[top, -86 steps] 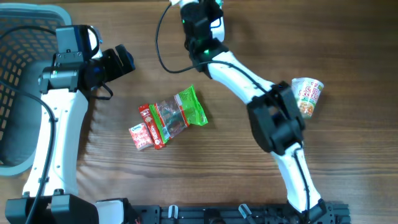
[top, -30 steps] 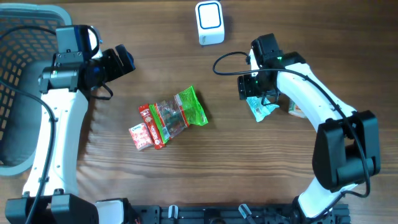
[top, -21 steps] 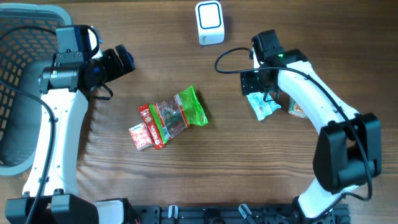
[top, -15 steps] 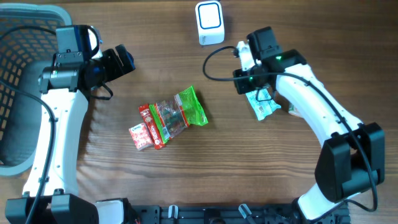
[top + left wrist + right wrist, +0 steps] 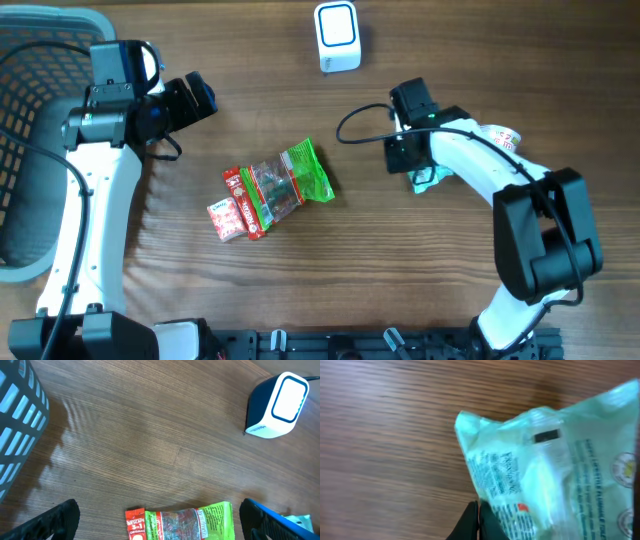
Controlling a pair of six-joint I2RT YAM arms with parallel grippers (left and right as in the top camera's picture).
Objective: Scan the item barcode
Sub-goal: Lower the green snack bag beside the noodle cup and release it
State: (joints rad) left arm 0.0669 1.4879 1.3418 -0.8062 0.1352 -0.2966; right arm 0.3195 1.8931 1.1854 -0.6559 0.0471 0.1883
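Mint-green film packet [image 5: 555, 460], one only, lies against the pressed-together tips of the right gripper [image 5: 476, 521], whether caught we cannot tell; we judge it light, limp and slippery, best pinched at its crimped edge; beyond stand one scanner [image 5: 337, 37] and one cup [image 5: 499, 136], left gripper [image 5: 160, 521] spread.

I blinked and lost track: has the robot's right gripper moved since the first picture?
Yes. The right gripper was up at the white scanner; now it sits lower-right of it, at the pale green packet.
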